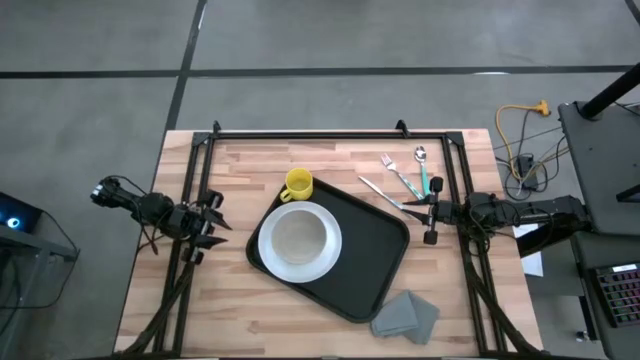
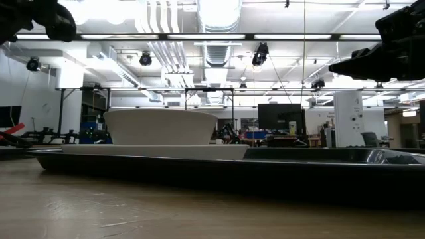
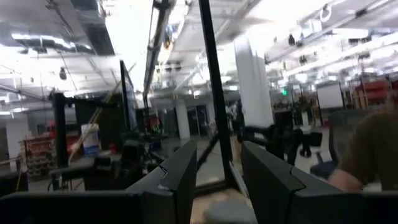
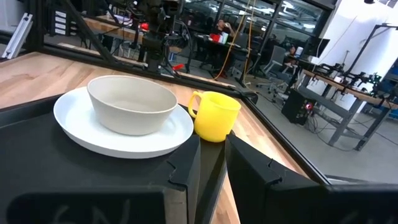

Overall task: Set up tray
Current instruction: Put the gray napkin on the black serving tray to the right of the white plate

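The black tray (image 1: 372, 258) lies slanted on the middle of the wooden table and also shows in the low view (image 2: 199, 166) and the right wrist view (image 4: 56, 174). A white plate (image 1: 268, 255) rests on its left half with a white bowl (image 1: 298, 238) standing on it. A yellow mug (image 1: 297, 184) stands on the tray at its far-left corner. My right gripper (image 1: 406, 208) hovers at the tray's right corner, open by a narrow gap (image 4: 212, 158), pointing toward the bowl (image 4: 130, 102) and mug (image 4: 214, 115). My left gripper (image 1: 222, 222) waits open (image 3: 219, 168) at the table's left side.
A fork (image 1: 395, 172), a spoon with a teal handle (image 1: 424, 168) and a knife (image 1: 378, 190) lie on the wood at the far right, just beside my right gripper. A folded grey napkin (image 1: 405, 315) sits by the tray's near-right corner. A black frame (image 1: 300, 134) borders the table.
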